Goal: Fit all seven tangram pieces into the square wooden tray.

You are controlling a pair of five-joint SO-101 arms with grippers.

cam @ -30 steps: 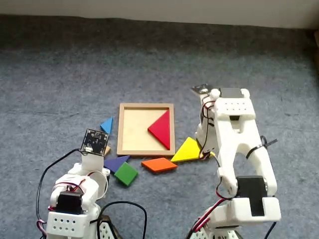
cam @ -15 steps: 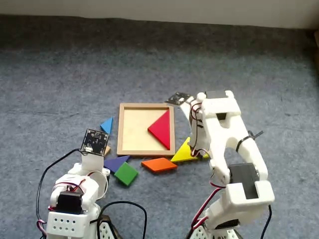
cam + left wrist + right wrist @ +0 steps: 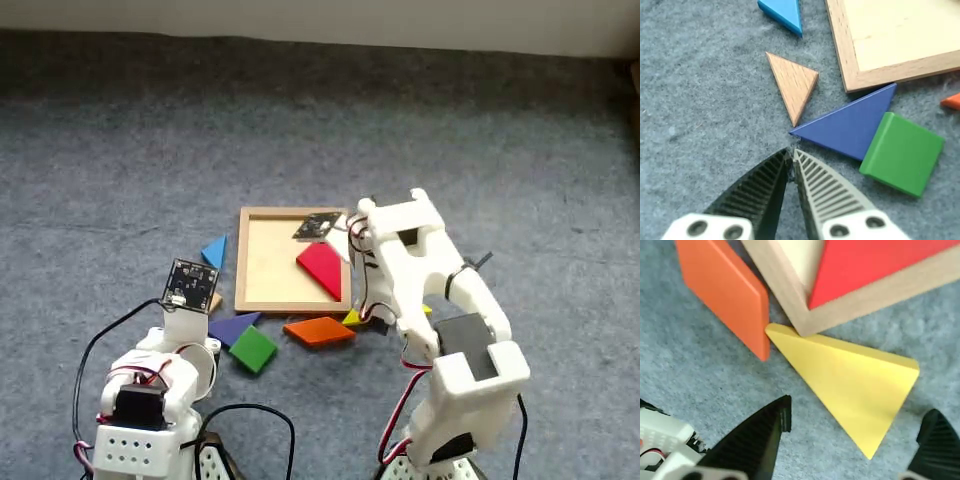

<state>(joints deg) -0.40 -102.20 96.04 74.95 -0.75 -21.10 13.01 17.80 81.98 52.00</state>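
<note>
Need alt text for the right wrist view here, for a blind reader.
The right gripper is open over a yellow triangle, which lies on grey carpet between its two black fingers. One tip of the triangle sits by the corner of the wooden tray, which holds a red triangle; an orange piece lies beside the tray.

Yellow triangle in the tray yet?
No, the yellow triangle lies on the carpet just outside the tray corner, while the red triangle sits inside.

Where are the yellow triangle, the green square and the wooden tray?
yellow triangle point(image 3: 850, 382), right wrist view, centre of top face
green square point(image 3: 902, 152), left wrist view, centre of top face
wooden tray point(image 3: 241, 262), high view, left rim
</note>
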